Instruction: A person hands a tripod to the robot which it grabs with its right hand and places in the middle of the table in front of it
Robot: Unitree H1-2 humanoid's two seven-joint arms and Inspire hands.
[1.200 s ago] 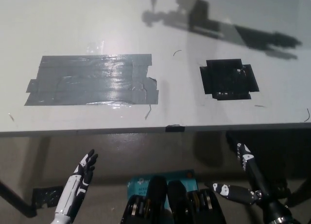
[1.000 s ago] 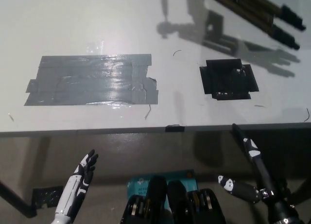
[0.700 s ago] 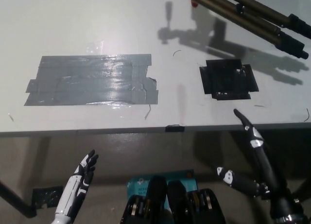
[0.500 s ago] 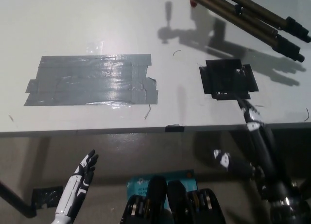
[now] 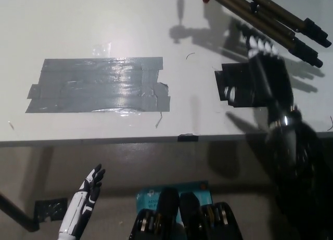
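Observation:
The tripod (image 5: 270,19) hangs over the far right of the white table (image 5: 104,32), its folded bronze legs with black feet slanting down to the right; whoever holds it is out of view. My black right hand (image 5: 265,68) is raised over the table just below the legs, fingers spread, open and not touching them. It is blurred and covers part of the black tape patch (image 5: 234,86). My white left hand (image 5: 86,198) rests open below the table's front edge at the lower left.
A large grey tape patch (image 5: 99,85) lies on the table's left half. The tripod's shadow (image 5: 208,34) falls across the table's far middle. Below the table edge are the floor and a teal object (image 5: 174,193).
My right arm has risen from below the table's front edge up over the black tape patch, close under the tripod legs. The tripod came in from the top right and has held about still.

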